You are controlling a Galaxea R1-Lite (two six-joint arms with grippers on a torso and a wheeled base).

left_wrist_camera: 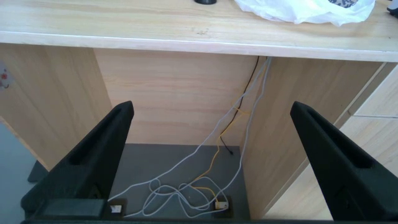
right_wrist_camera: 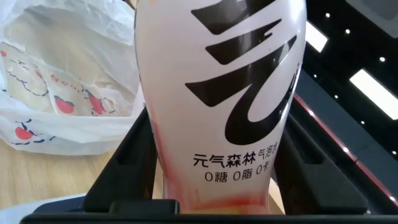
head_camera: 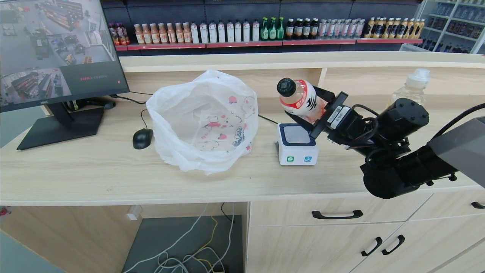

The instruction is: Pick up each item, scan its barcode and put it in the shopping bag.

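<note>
the right fingers (right_wrist_camera: 118,179) are closed on either side of a pink-and-white drink bottle (head_camera: 301,100), clamping its lower body, and hold it tilted in the air with its black cap leaning towards the shopping bag. the bottle hangs just above the small white scanner (head_camera: 295,146), which sits on the pale wooden surface (head_camera: 94,170) with its window facing up; whether the two touch cannot be told. the shopping bag (head_camera: 204,121), thin white plastic printed with little red and black figures, stands open-mouthed on the surface just beside the scanner, on the robot's left of it. a black mouse (head_camera: 142,138) lies near the bag's other side, and a monitor (head_camera: 57,49) stands farther left. a clear bottle (head_camera: 413,89) stands at the back of the surface, behind the right arm. the left fingers (left_wrist_camera: 93,155) are spread wide with nothing between them, low down in front of the surface's edge, facing the recess underneath where loose cables (left_wrist_camera: 205,168) trail to the floor.
</note>
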